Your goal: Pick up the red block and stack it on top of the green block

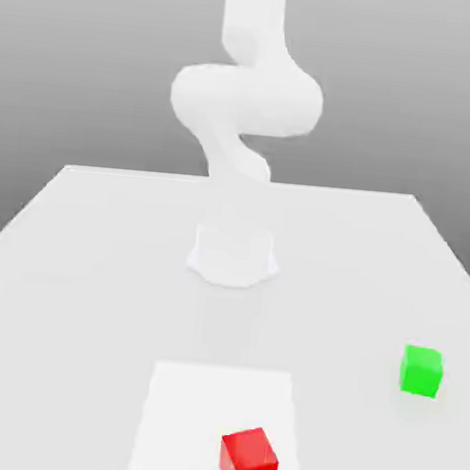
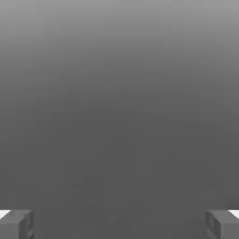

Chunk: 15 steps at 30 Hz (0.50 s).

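The red block (image 1: 248,459) sits on the white table near the front edge, on a paler square patch (image 1: 205,397). The green block (image 1: 421,371) rests on the table toward the exterior view's right, apart from the red one. The white arm (image 1: 245,109) rises from its base (image 1: 233,254) at the table's middle and goes up out of the picture. In the hand view my gripper (image 2: 119,224) stands open, its two grey fingertips (image 2: 18,224) far apart with nothing between them, against a plain grey background.
The white table (image 1: 96,267) stretches wide around the arm's base. Both blocks lie in front of the base, with bare table between them.
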### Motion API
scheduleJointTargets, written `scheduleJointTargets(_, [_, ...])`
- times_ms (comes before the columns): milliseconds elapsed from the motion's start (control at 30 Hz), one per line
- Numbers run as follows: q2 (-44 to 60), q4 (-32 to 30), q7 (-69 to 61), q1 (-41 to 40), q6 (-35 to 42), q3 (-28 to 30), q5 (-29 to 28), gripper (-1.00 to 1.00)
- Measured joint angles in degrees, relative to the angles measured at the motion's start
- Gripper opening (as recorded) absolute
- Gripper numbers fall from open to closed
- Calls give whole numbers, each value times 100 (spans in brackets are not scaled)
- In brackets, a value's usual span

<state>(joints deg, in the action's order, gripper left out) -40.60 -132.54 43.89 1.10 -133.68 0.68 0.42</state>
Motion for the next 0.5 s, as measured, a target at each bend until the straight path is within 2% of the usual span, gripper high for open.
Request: scheduleJointTargets(500, [3154,-455,-1187,474,-1142,212,275,0])
